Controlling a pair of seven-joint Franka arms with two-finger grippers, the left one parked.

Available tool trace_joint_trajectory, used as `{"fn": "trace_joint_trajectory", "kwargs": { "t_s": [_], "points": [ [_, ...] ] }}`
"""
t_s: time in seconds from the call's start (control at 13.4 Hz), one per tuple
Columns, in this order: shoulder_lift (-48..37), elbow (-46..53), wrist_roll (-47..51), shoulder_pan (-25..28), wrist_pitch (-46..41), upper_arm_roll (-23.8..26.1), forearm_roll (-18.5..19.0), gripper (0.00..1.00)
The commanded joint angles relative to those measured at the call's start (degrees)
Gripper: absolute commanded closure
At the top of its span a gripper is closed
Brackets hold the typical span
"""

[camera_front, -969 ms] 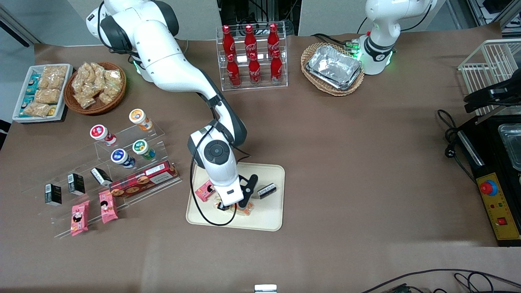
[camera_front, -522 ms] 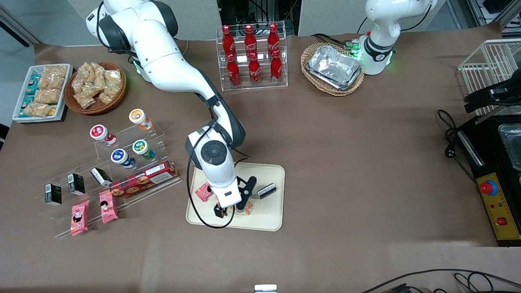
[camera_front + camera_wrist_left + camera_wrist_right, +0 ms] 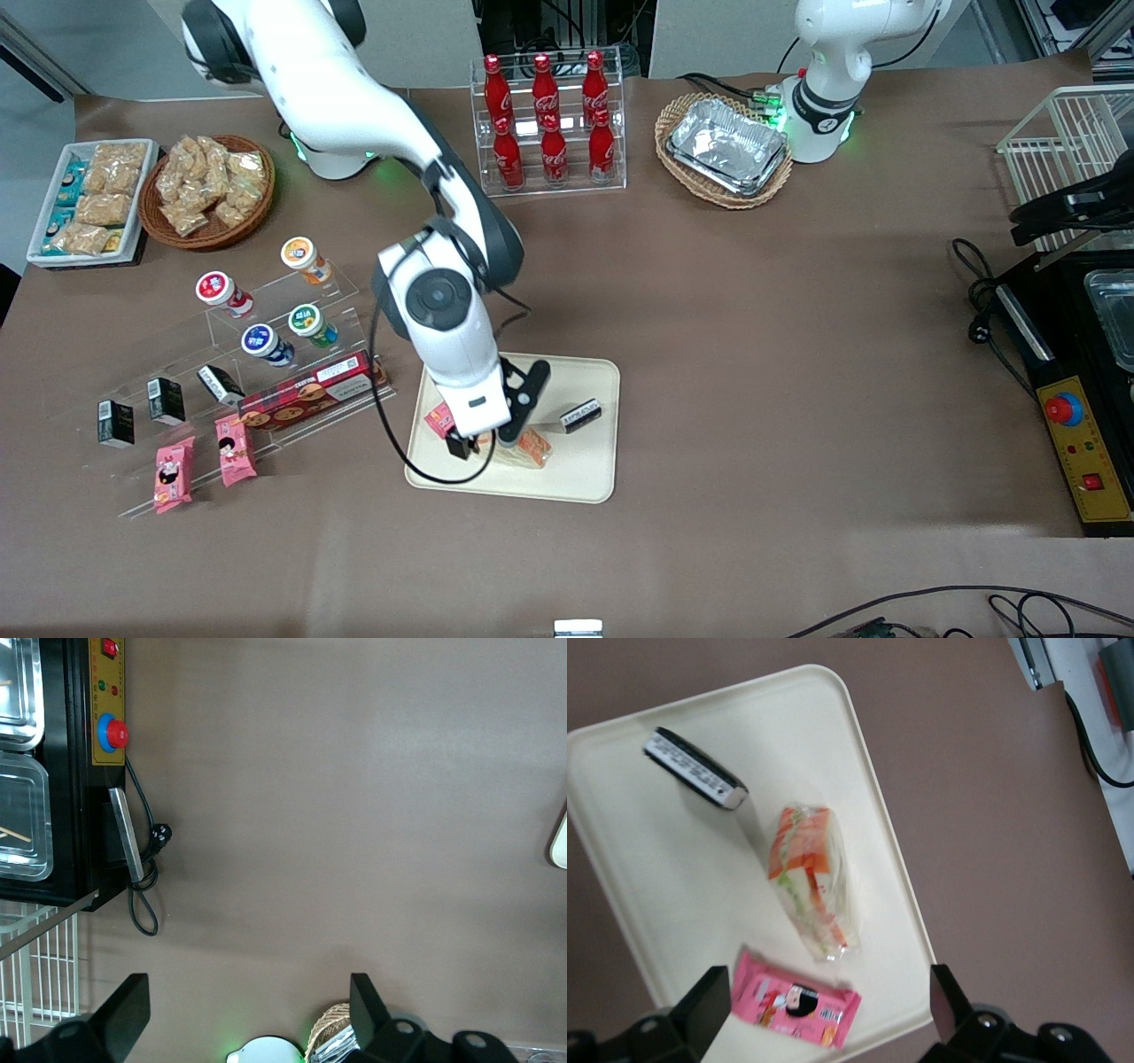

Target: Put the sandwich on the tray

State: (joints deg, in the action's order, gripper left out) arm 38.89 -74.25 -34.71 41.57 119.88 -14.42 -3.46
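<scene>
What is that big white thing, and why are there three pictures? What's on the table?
The white thing is a robot arm. Its hand is called a gripper; here it is open and empty, hanging above the tray. One picture looks down at the whole table. Another comes from a camera on that arm's wrist, and the third from a second arm that just waits. On the tray lie a wrapped sandwich, a pink snack packet and a small black box. Elsewhere on the table you can see red bottles and baskets of snacks.

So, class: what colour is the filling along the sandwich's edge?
Orange-red with some green, clearest in the right wrist view: the sandwich lies on the tray, gripper open above it.
</scene>
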Motion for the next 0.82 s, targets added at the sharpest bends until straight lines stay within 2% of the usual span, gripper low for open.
{"fn": "trace_joint_trajectory", "kwargs": {
  "t_s": [0.0, 0.22, 0.37, 0.75],
  "points": [
    [-8.5, -1.5, 0.6, -0.3, -10.7, 0.2, -0.8, 0.00],
    [-16.6, -2.0, 0.9, -0.6, -22.5, -0.6, -0.6, 0.00],
    [-22.7, -3.1, 1.3, -2.7, -29.4, -0.9, -0.6, 0.00],
    [-34.5, -4.2, 1.3, -12.6, -42.3, -0.5, -0.6, 0.00]
  ]
}}
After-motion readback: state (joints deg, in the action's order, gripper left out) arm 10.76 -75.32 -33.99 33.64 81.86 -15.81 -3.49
